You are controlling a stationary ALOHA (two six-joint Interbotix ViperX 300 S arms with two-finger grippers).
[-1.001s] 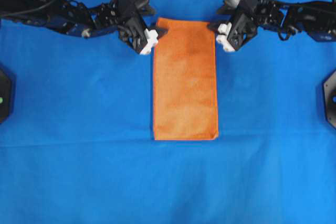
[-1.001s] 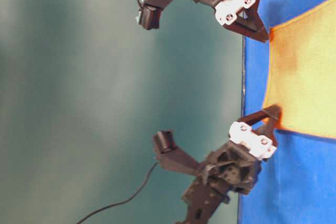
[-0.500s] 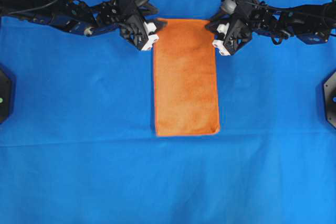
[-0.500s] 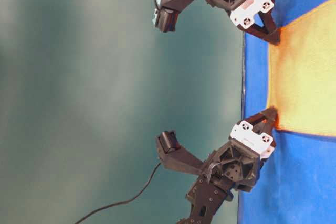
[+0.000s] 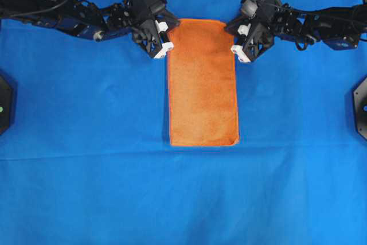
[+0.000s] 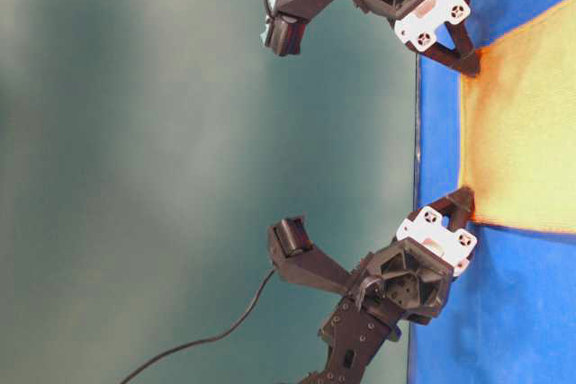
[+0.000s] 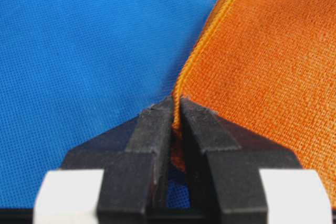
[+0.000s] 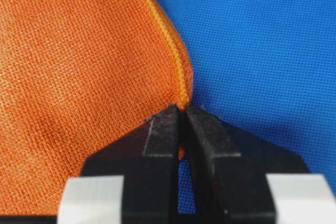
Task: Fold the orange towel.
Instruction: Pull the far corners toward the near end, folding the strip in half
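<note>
towel (image 5: 203, 84) on cloth (image 5: 86, 142) | arms flank its far corners

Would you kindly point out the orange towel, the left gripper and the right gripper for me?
orange towel (image 5: 203, 84): overhead view, middle of its top face.
left gripper (image 7: 177, 109): left wrist view, between the fingertips pinching the hem.
right gripper (image 8: 182, 113): right wrist view, between the fingertips pinching the towel's edge.

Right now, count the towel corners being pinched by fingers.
2. The left gripper pinches the orange towel's far left corner; the right gripper pinches its far right corner. Both near corners lie free.
</note>
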